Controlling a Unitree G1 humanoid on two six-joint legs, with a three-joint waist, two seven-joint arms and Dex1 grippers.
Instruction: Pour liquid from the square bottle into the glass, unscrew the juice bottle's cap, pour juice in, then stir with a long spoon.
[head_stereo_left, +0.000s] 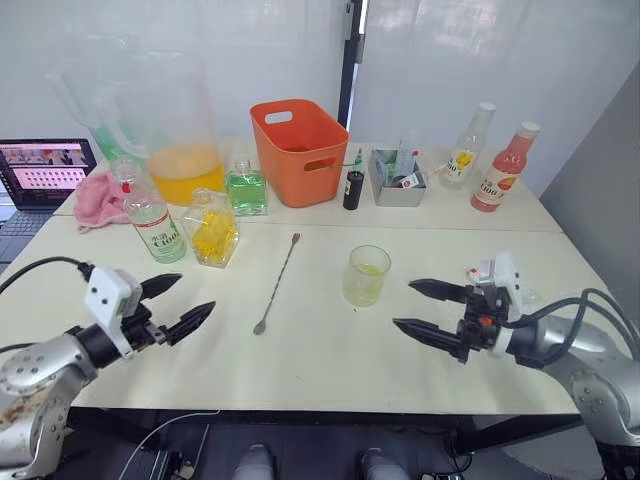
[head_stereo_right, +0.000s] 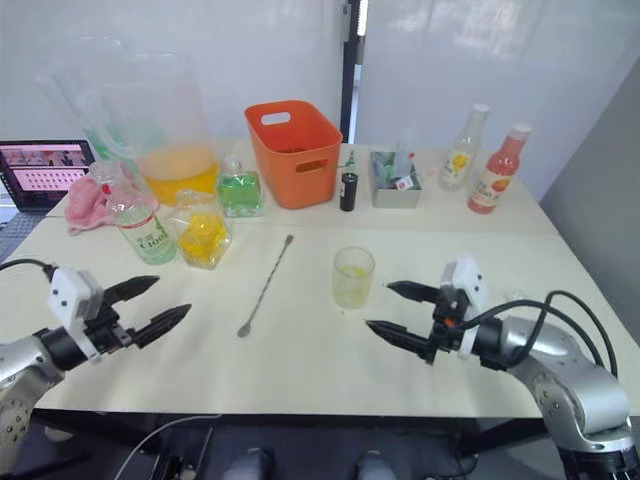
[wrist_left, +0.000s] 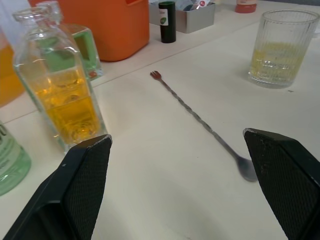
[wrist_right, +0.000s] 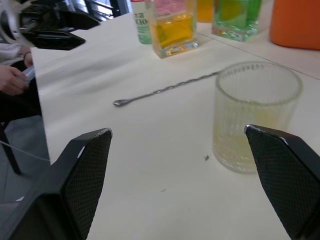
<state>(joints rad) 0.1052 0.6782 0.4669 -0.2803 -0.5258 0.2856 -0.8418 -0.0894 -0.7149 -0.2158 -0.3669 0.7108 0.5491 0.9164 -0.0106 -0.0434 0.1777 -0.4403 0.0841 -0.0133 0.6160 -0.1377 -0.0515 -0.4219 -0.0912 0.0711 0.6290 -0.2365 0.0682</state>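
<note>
Trouble first: glass everywhere and both arms empty, so a clumsy reach by the left gripper (head_stereo_left: 178, 304) toward the square clear glass bottle of amber liquid (head_stereo_left: 211, 228) could clip the green-labelled clear plastic bottle (head_stereo_left: 152, 217) crowded right beside it and knock one over. That square bottle stands at about ten o'clock from the ribbed clear drinking glass (head_stereo_left: 366, 274), well apart from it, with no stopper on and amber liquid filling the lower part. The ribbed glass sits upright near the middle of the white worktop (head_stereo_left: 320, 350) and holds a shallow yellowish layer, so my read is the first pour may already be in, though I can't be sure. Lying flat at nine o'clock from the glass, the long twisted metal spoon (head_stereo_left: 277, 283) waits untouched. Left fingers spread wide, pinching nothing; the right gripper (head_stereo_left: 425, 309) at four o'clock from the glass is likewise spread and empty. A wide swing from that side could bump the glass and slop it.
</note>
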